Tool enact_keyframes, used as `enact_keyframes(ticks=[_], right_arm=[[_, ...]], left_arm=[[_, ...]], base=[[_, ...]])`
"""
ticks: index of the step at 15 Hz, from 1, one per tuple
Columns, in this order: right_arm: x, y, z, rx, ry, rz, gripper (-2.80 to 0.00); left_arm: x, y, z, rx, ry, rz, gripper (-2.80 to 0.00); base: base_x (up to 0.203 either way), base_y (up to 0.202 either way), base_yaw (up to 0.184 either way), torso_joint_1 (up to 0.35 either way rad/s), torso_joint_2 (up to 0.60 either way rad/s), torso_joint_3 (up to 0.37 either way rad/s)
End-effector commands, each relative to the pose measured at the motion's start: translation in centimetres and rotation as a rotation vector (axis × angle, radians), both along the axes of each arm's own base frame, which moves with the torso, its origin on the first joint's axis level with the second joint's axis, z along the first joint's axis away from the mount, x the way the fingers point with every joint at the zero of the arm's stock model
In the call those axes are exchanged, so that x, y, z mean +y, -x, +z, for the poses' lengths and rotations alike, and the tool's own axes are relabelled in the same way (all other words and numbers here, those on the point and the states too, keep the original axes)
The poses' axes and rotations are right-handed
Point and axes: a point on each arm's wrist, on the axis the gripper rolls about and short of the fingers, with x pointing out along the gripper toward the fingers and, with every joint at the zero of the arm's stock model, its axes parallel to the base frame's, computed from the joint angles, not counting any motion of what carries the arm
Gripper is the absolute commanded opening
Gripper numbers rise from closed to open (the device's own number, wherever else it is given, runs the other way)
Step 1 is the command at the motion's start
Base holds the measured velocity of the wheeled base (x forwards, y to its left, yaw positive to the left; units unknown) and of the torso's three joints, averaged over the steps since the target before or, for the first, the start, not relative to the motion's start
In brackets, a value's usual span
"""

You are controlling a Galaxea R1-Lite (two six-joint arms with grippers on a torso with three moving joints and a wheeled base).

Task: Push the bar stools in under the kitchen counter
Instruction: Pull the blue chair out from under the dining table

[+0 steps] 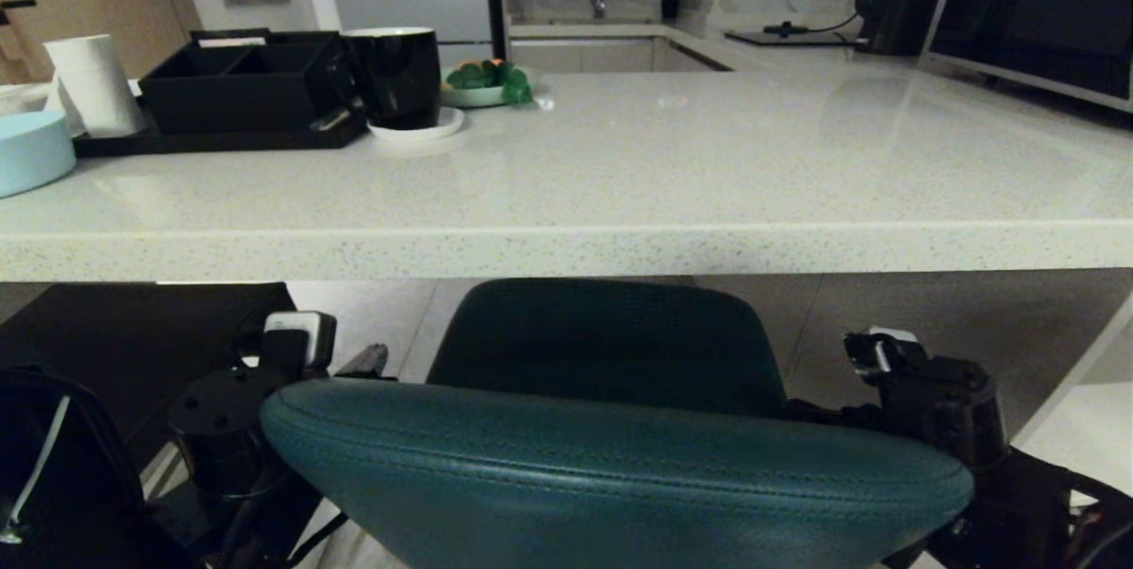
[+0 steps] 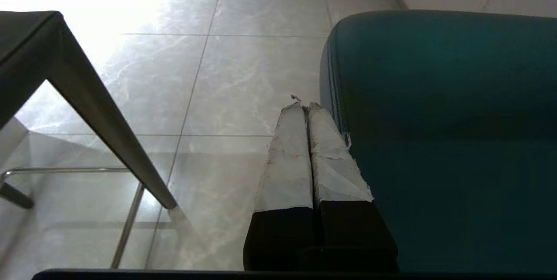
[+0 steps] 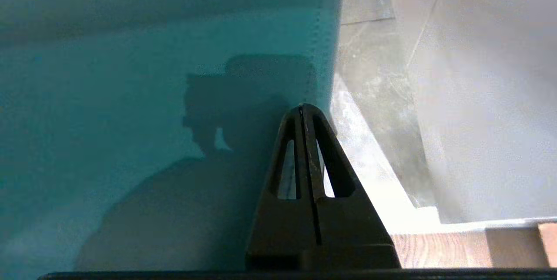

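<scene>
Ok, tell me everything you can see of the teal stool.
The teal stool looks leather-covered, with a stitched seam along its thick, curved, rounded back, which fills the bottom of the head view. Its seat reaches forward under the edge of the kitchen counter. Its legs are hidden. The shut left claw lies against one side of the back and the shut right claw against the other.

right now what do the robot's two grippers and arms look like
The left gripper has two long tapered black fingers wrapped in frayed pale grey tape. The right gripper is bare black, each finger a narrow triangle with a cut-out slot. In the head view both arms are black, with a white block on the left wrist and thin cables low at right.
</scene>
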Motion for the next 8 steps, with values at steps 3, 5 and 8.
enact_keyframes(ticks=[3,5,8], right_arm=[[0.18,0.36,0.54,-0.022,-0.024,0.017,-2.8],[0.27,0.03,0.0,-0.008,-0.014,0.011,-2.8],[0.57,-0.35,0.03,-0.014,-0.018,0.009,-2.8]], left_arm=[[-0.06,0.94,-0.25,0.02,-0.011,-0.013,-2.8],[0.06,1.03,-0.36,0.027,-0.011,-0.01,-2.8],[-0.13,1.15,-0.32,0.025,-0.01,-0.018,-2.8]], base=[[0.0,0.0,0.0,0.0,0.0,0.0],[0.0,0.0,0.0,0.0,0.0,0.0],[-0.039,0.0,0.0,0.004,0.0,0.002]])
